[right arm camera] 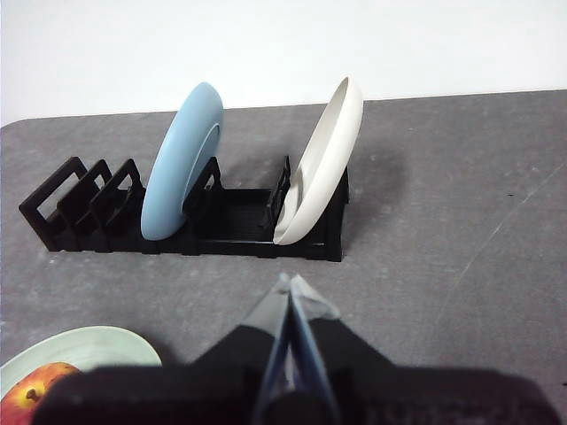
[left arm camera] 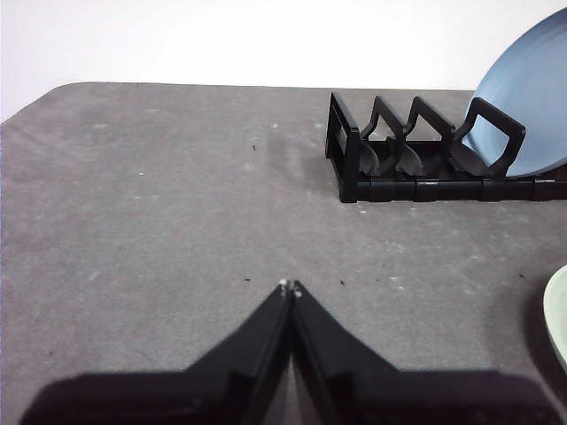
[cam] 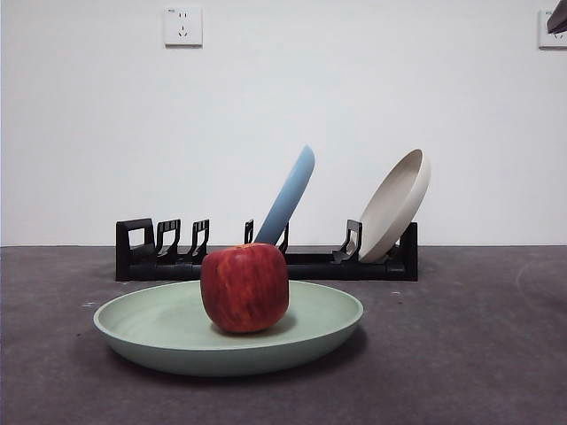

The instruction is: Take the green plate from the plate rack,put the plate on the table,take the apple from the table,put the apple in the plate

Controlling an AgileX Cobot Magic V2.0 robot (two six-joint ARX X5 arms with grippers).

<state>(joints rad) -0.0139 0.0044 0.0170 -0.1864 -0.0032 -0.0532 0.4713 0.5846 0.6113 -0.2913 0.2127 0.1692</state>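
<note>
The green plate [cam: 306, 332] lies flat on the table [cam: 478, 354] in front of the plate rack [cam: 310, 264]. The red apple [cam: 244, 288] sits in the plate, near its middle. A corner of the plate [right arm camera: 89, 343] and apple [right arm camera: 31, 396] shows in the right wrist view, and a sliver of the plate's rim [left arm camera: 556, 314] in the left wrist view. My left gripper [left arm camera: 290, 289] is shut and empty, over bare table to the side of the rack. My right gripper [right arm camera: 290, 285] is shut and empty, facing the rack [right arm camera: 221, 221] from a short distance.
A light blue plate [cam: 289, 193] and a beige plate [cam: 397, 204] lean in the rack's slots. A white wall with sockets stands behind. One arm shows only as a dark tip [cam: 558, 18] at the top right corner of the front view.
</note>
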